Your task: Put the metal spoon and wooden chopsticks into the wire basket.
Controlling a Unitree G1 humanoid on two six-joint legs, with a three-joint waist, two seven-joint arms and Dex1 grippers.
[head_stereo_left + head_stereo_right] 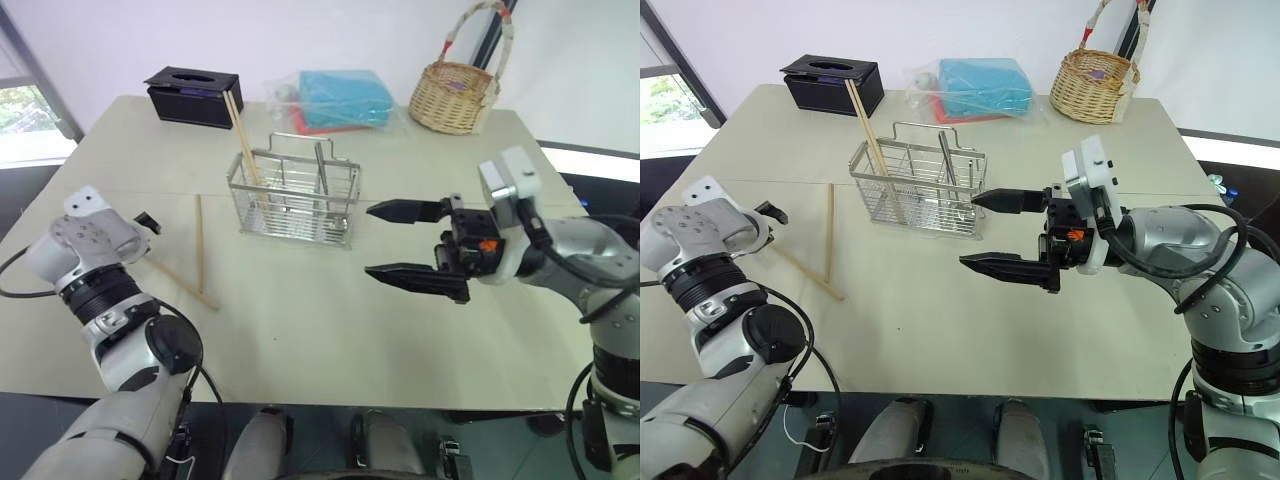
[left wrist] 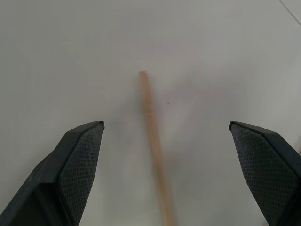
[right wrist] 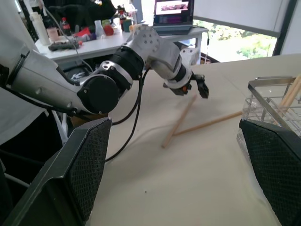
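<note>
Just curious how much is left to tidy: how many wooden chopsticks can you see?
4: two chopsticks stand leaning in the wire basket, two lie crossed on the table near the left gripper.

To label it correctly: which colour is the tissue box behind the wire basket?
Black; the tissue box shows best in the right eye view.

1. Basket (image 1: 295, 200): silver wire rack, upright mid-table.
2. Spoon (image 1: 948, 170): slim metal, standing inside the basket.
3. Chopsticks (image 1: 199, 243): two pale sticks lean in the basket's left end; two lie crossed on the table left of it.
</note>
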